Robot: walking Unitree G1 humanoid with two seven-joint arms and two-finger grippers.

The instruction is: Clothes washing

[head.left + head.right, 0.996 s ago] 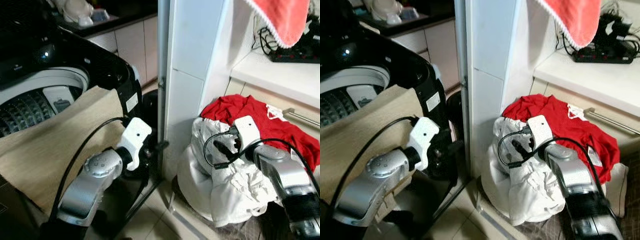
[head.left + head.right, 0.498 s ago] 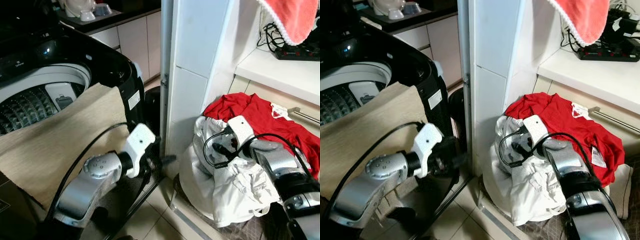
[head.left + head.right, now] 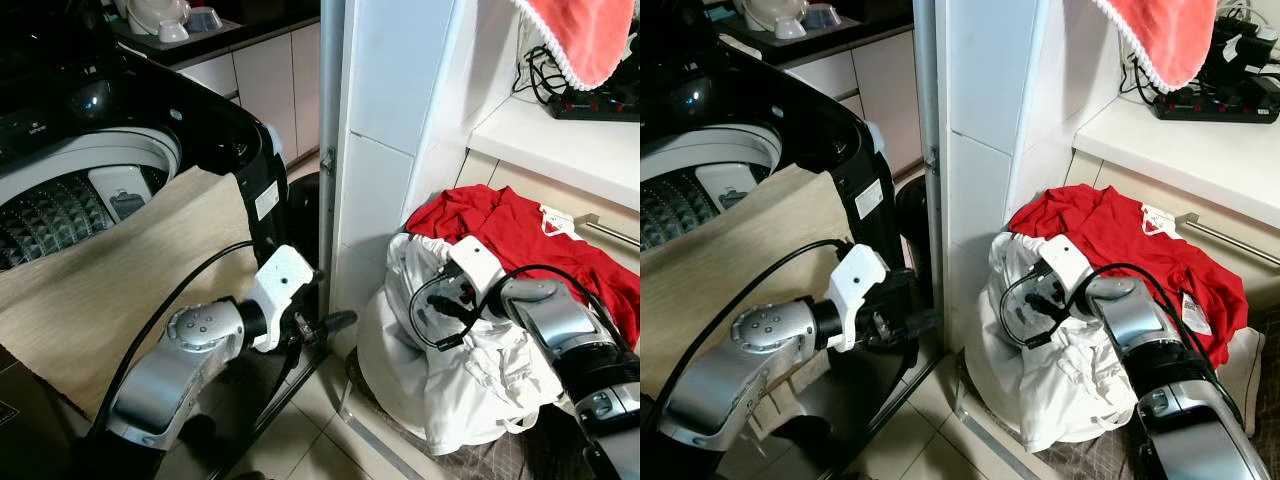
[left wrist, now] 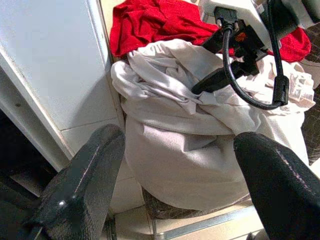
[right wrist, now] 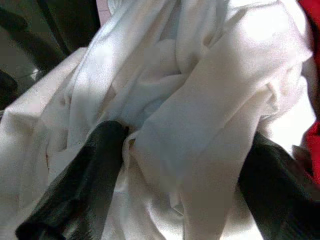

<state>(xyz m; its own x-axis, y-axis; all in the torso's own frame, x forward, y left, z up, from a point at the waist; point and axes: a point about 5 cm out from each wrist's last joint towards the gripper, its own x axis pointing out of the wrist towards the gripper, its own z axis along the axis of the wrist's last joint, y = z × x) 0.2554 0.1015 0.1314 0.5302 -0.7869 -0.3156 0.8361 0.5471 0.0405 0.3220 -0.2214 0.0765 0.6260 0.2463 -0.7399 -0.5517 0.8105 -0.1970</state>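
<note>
Hidden: right gripper (image 5: 175,165) fingers spread wide, sinking into the white clothes (image 3: 450,370), tips buried.
Left gripper (image 4: 175,165): hanging open, empty.
Room: washer (image 3: 90,170) sitting far left.

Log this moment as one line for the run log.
right pincer: open, fingers pushed into white garment | left pincer: open, idle beside washer | red garment: behind white pile | phase: grasping laundry

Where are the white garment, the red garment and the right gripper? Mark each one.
white garment (image 3: 450,385), left eye view, on the bulging lower front of the bundle.
red garment (image 3: 520,235), left eye view, on its spread middle behind the white one.
right gripper (image 5: 175,165), right wrist view, between its fingertips, spread around white folds.
</note>
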